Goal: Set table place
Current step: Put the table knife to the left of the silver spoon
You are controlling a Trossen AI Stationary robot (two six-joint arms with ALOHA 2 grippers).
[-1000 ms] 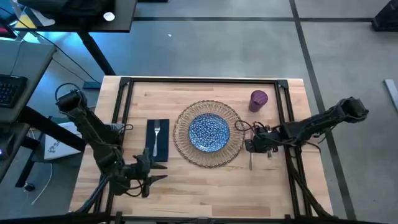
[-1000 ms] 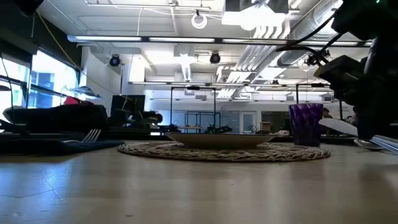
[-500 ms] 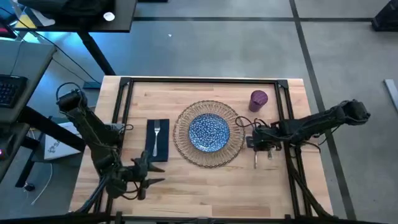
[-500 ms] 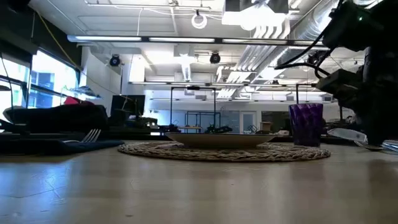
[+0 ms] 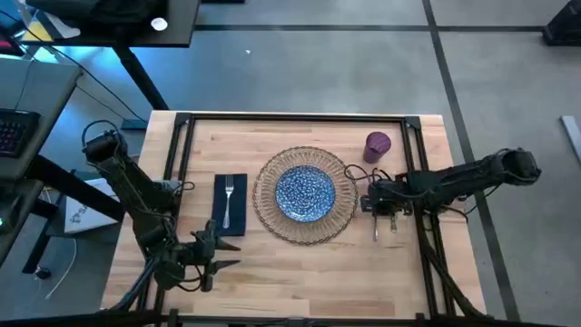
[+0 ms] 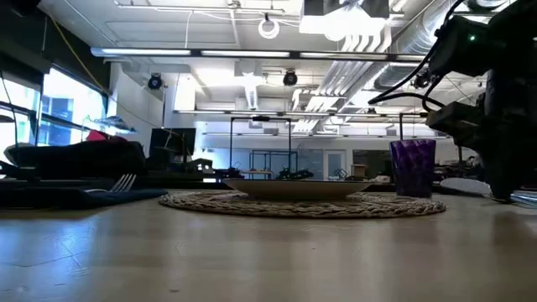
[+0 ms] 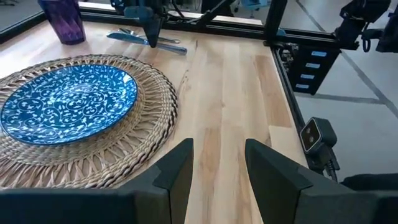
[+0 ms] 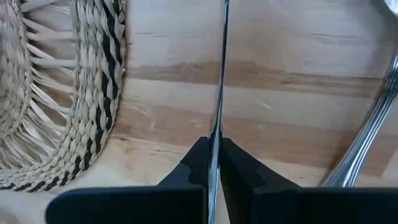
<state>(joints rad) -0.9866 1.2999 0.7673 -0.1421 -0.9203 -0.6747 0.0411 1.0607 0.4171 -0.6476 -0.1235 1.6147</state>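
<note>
1. The left gripper point(image 5: 211, 257) hovers low over the near left part of the desk point(image 5: 300, 272), fingers point(image 7: 177, 171) apart and holding nothing; this arm is waiting.
2. Just beyond it lies the dark napkin point(image 5: 231, 203) with a fork point(image 5: 229, 193) on top, left of the placemat.
3. The woven placemat point(image 5: 304, 195) sits mid-desk with the blue plate point(image 5: 304, 193) centred on it.
4. The purple cup point(image 5: 378, 146) stands beyond the mat's right edge, apart from it.
5. The right gripper point(image 5: 376, 207) is just right of the mat, fingers point(image 8: 198, 163) clamped on a knife point(image 8: 219, 87), whose blade runs along the mat's rim without touching it. A second silver piece point(image 8: 367, 134), probably a spoon, lies just beside it on the wood.
6. The step in hand appears to be laying the knife to the right of the plate. Next, the blade should settle flat and parallel to the spoon, then the fingers should part and lift straight up, so that neither piece is dragged askew.
</note>
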